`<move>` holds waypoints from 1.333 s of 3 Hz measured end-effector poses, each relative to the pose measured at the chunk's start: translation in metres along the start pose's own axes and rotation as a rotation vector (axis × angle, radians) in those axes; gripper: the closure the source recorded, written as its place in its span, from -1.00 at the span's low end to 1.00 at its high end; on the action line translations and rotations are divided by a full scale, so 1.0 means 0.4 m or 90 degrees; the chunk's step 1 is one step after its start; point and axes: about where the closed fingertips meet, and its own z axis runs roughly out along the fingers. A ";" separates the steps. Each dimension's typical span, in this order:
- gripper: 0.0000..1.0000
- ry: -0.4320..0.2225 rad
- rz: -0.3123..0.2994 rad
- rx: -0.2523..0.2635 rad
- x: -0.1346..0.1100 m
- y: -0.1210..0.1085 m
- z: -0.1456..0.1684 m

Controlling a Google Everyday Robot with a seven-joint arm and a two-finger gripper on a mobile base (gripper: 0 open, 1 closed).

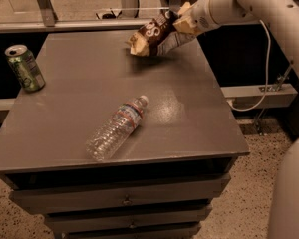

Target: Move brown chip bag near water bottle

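The brown chip bag [152,35] hangs in the air above the far right part of the grey table [70,108], tilted, with its dark centre and white lettering facing me. My gripper [180,23] is shut on the bag's right end and holds it clear of the tabletop. The water bottle [116,127] lies on its side near the middle front of the table, cap pointing to the back right. The bag is well behind the bottle and apart from it.
A green soda can [25,67] stands upright at the table's left edge. My white arm [269,4] comes in from the upper right. Drawers [124,200] run below the tabletop. A white cable [259,83] hangs at the right.
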 end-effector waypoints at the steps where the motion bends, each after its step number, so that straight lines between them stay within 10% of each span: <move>1: 1.00 0.013 -0.009 -0.013 -0.008 0.093 -0.064; 4: 1.00 0.067 0.058 -0.031 0.025 0.332 -0.141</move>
